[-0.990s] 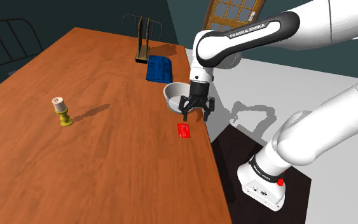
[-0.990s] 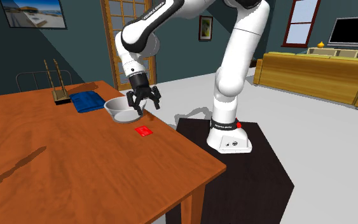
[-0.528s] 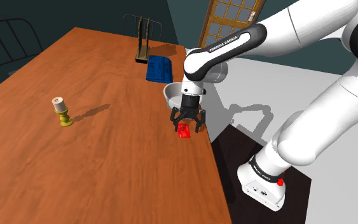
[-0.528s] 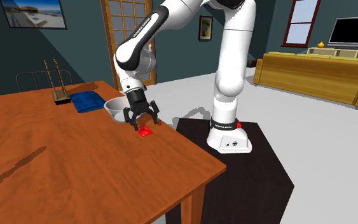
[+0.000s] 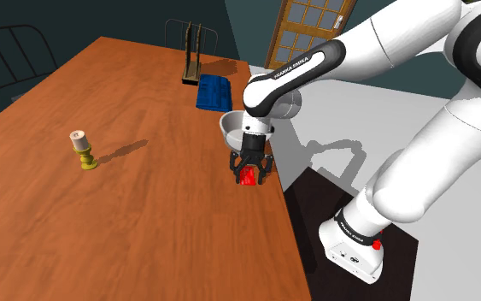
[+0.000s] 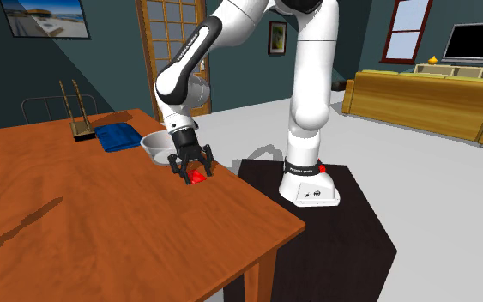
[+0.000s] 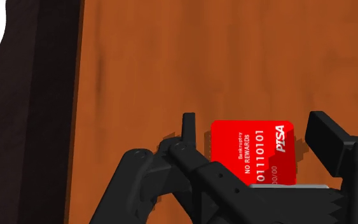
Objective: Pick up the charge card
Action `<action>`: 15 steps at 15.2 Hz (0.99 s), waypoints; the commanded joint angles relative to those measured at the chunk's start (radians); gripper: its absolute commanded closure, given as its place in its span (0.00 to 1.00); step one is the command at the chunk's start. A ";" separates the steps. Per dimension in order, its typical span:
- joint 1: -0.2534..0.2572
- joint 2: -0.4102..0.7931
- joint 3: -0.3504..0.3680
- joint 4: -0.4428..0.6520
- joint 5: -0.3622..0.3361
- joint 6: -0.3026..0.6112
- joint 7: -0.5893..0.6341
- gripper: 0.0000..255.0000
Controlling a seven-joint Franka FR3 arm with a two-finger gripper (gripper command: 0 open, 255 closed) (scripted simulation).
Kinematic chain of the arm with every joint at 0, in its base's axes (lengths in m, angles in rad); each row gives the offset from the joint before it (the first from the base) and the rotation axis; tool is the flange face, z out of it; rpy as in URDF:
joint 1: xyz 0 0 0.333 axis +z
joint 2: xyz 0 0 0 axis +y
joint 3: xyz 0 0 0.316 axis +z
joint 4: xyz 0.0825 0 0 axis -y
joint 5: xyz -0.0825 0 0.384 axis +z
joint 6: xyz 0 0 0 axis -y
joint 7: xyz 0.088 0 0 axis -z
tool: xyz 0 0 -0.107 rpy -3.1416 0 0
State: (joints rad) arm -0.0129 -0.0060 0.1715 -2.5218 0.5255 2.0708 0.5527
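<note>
A white robot arm reaches down to a brown wooden table (image 5: 136, 214); its black gripper (image 5: 249, 174) sits right at the tabletop, around a small red card (image 5: 248, 178); the card lies flat near the table edge closest to the arm's stand, just beside a grey bowl (image 5: 232, 126).

The change: one second back, the gripper hangs above the bowl's near rim, fingers splayed wide; half a second back, it is lower and over the card; now it is fully down, and the fingers are drawn in narrower.

In the second exterior view the gripper (image 6: 194, 172) crouches over the card (image 6: 198, 177); the bowl (image 6: 157, 146) is just behind it.

In the wrist view the card (image 7: 254, 153) lies printed side up between the two fingers (image 7: 188, 130); a strip of bare wood shows on each side of it; the pincer is therefore partly closed, with nothing gripped yet.

The approach looks finished and the grasp is under way; the lift is not begun. The card is thin and flat, so the fingertips likely need to catch its edges at table level; otherwise it may slip free or stay on the wood.
</note>
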 commanded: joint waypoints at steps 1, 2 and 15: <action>0.002 0.004 0.002 -0.001 0.004 0.010 -0.001 1.00; 0.002 0.005 0.003 -0.001 0.004 0.010 -0.001 1.00; -0.002 -0.079 -0.003 0.015 -0.013 -0.085 0.037 1.00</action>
State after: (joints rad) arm -0.0142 -0.0723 0.1690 -2.5117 0.5157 2.0031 0.5823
